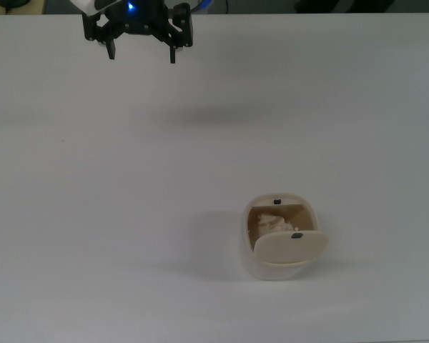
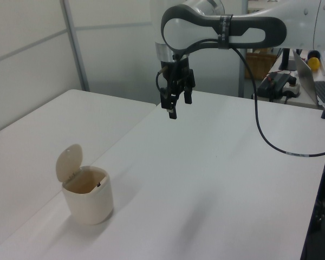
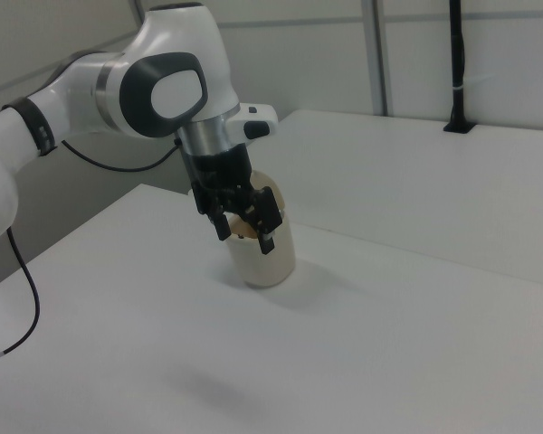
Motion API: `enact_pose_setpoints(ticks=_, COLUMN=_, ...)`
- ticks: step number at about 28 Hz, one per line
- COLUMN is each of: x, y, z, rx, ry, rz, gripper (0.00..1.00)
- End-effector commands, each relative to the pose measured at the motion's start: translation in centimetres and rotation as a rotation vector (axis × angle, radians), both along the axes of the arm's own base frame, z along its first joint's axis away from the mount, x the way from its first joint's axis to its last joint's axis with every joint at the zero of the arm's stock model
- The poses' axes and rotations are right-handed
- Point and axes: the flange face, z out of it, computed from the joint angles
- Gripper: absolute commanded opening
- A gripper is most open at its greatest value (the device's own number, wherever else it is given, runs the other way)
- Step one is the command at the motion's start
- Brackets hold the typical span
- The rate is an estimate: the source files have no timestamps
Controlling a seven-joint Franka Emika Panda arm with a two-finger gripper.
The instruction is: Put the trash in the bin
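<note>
The cream bin [image 1: 279,237] stands on the white table with its flap lid [image 1: 290,246] swung open. Inside it lies the trash [image 1: 270,223], a crumpled white wad. From the left view only the bin [image 2: 88,194] and its raised lid show, not the wad. My gripper [image 1: 141,54] hangs high above the table at the top view's upper left, far from the bin, open with nothing between its fingers. It is also in the left view [image 2: 173,109]. In the right view the gripper [image 3: 244,237] overlaps the bin [image 3: 270,251] behind it.
A black cable [image 2: 265,143] trails from the arm down over the table on the left view's right. A black post [image 3: 456,63] stands at the table's far edge in the right view. A laptop and clutter sit on a desk [image 2: 292,81] beyond the table.
</note>
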Motion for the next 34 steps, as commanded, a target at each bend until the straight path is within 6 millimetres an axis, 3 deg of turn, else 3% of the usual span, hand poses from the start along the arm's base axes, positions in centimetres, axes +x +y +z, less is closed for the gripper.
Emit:
enact_pose_setpoints(ticks=1, x=-0.32, y=0.03, z=0.40, rx=0.020, ry=0.008, rz=0.017, gripper=1.00)
enact_pose_setpoints(ticks=34, x=-0.22, y=0.03, z=0.37, rx=0.007, ry=0.012, rz=0.081, gripper=1.00)
